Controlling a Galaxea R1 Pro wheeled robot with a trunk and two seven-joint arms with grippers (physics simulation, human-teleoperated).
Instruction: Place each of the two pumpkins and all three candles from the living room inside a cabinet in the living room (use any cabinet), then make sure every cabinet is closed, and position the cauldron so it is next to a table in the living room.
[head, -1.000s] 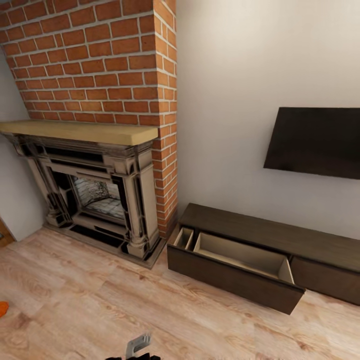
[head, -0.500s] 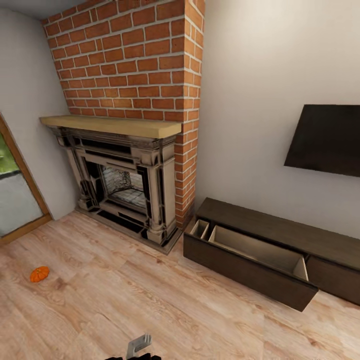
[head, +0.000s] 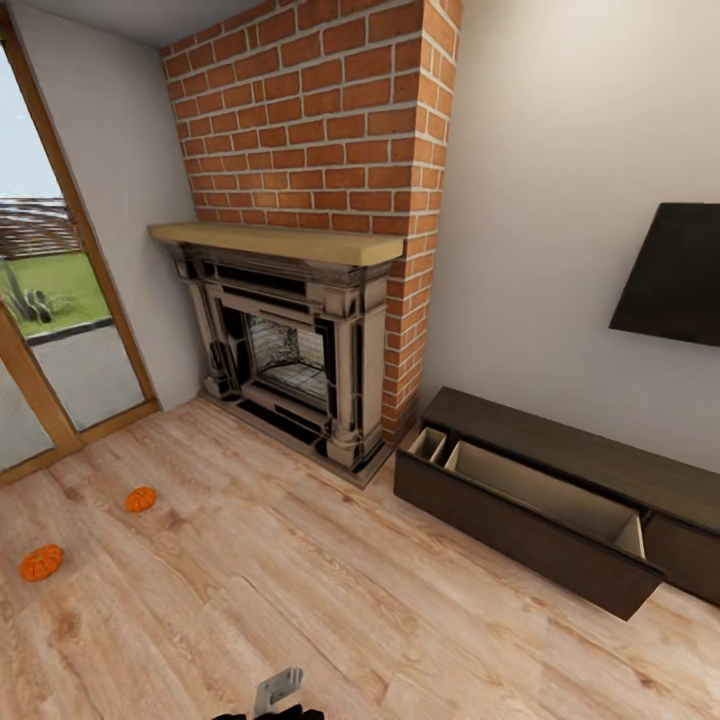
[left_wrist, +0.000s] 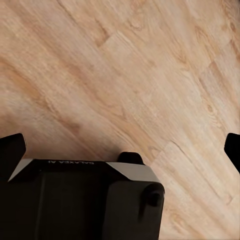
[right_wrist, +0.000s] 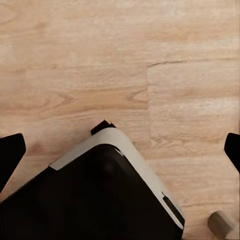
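Two pumpkins (head: 140, 498) on floor (head: 300, 600), far left of open cabinet (head: 530, 525) drawer; left end effector (left_wrist: 120, 145) nearer (both end effectors (right_wrist: 120, 145) spread, empty).

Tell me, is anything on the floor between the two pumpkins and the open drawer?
Nothing visible blocks the way. The two pumpkins lie on bare wooden floor at the left, and the cabinet stands at the right with its drawer pulled open. The fireplace stands back against the wall.
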